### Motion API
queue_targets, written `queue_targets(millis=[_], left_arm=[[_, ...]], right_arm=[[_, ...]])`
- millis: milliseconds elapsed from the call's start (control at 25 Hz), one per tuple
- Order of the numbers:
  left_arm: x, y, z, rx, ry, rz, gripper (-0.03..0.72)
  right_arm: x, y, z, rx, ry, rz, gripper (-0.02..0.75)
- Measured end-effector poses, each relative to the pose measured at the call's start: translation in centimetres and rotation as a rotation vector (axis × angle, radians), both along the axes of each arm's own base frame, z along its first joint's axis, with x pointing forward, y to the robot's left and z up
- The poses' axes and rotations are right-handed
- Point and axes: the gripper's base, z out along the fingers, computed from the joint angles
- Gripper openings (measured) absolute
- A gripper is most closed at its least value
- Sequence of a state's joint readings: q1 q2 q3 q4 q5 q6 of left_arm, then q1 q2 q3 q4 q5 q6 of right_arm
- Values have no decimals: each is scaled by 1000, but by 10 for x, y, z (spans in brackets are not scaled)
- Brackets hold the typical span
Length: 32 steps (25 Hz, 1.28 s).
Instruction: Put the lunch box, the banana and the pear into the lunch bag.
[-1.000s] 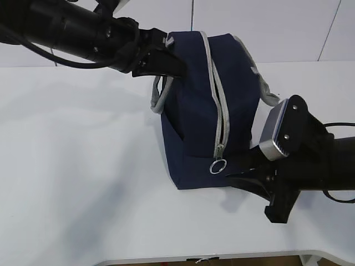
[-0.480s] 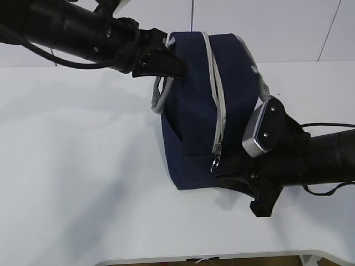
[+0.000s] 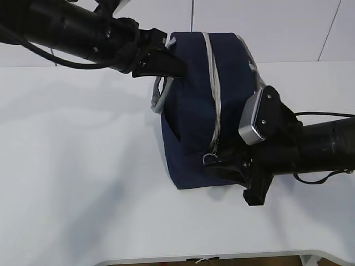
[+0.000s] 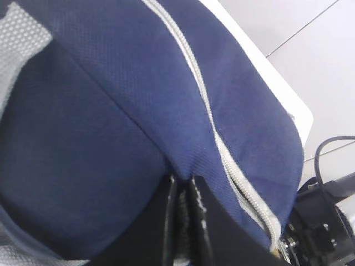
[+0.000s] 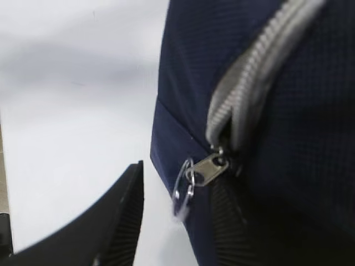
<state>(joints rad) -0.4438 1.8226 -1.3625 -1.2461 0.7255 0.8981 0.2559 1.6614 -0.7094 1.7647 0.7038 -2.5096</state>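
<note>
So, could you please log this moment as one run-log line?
left gripper: shut on navy-blue fabric lunch bag | right gripper: open around grey zipper's ring pull | zipper: open

Left pincer [image 3: 176,67] clamps the lunch bag [image 3: 194,105]; right pincer [image 3: 217,166] brackets its ring pull [image 3: 209,158].

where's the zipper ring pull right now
The ring pull hangs at the zipper's lower end on the lunch bag's front, right of centre in the exterior view, between the open fingers of the right gripper.
</note>
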Motion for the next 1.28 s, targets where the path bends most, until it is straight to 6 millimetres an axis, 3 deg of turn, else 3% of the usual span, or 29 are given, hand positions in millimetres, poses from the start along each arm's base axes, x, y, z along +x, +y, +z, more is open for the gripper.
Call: queue_targets(millis=[280, 520, 760, 1040, 1280], left_arm=[[0, 0, 0, 0, 0, 0, -2], [0, 0, 0, 0, 1, -2, -2], [-1, 0, 0, -1, 3, -6, -2], [-1, 0, 0, -1, 3, -6, -2], [-1, 0, 0, -1, 3, -6, -2]], right_arm=[[1, 0, 0, -5, -3, -3, 335], [4, 1, -13, -17, 35, -3, 335], [12, 3, -6, -10, 5, 0, 334], [16, 4, -3, -8, -11, 3, 211], [17, 3, -3, -21, -12, -8, 187]])
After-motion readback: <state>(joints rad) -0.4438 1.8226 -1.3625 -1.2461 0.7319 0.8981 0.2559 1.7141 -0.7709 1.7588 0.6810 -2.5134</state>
